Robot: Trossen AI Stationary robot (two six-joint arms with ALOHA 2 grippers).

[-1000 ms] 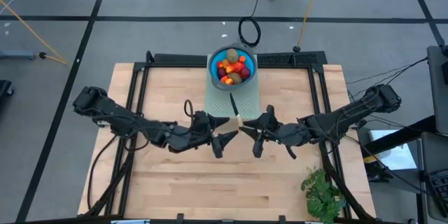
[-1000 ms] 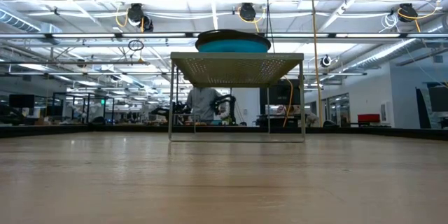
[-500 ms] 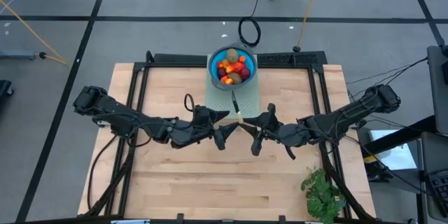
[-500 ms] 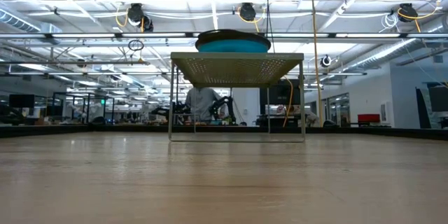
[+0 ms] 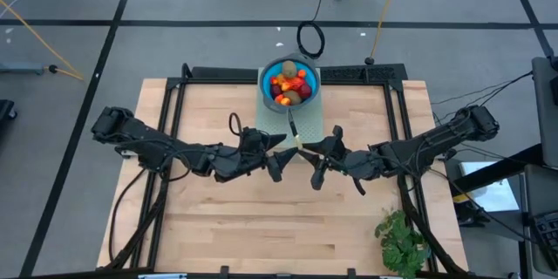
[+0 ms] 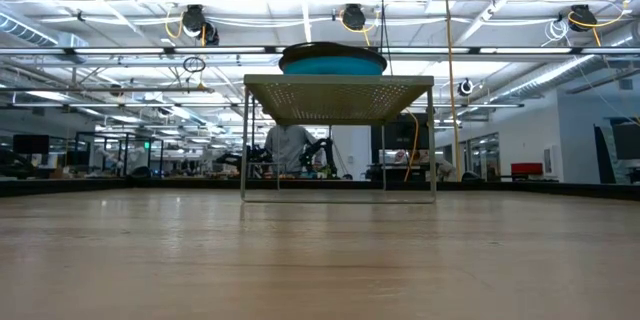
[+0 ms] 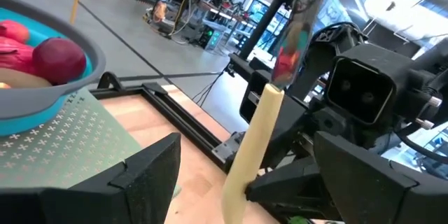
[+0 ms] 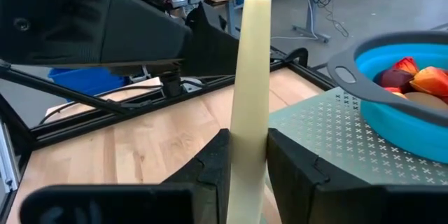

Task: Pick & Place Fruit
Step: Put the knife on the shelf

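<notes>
- The toy fruit (image 5: 289,85) (red, orange and brown-green pieces) is seen heaped in a round blue bowl with a grey rim (image 5: 264,83), at the far middle of the pale wooden bench (image 5: 261,227).
- The bowl is carried on a pale green perforated metal stand (image 6: 338,88), which is raised on thin legs above the bench top.
- A long knife with a cream handle and a shiny metal blade is gripped between the fingers of the right gripper (image 5: 307,154), which are clenched on its handle end; the blade is held in the air near the stand's front edge.
- The left gripper (image 5: 281,159) is held just beside the knife, its fingers spread apart with the knife between them, and no contact can be made out.
- In the left wrist view a dark red ball (image 7: 59,60) is seen at the bowl's rim.
- A green leafy bunch (image 5: 401,237) is seen at the near right corner of the bench.
</notes>
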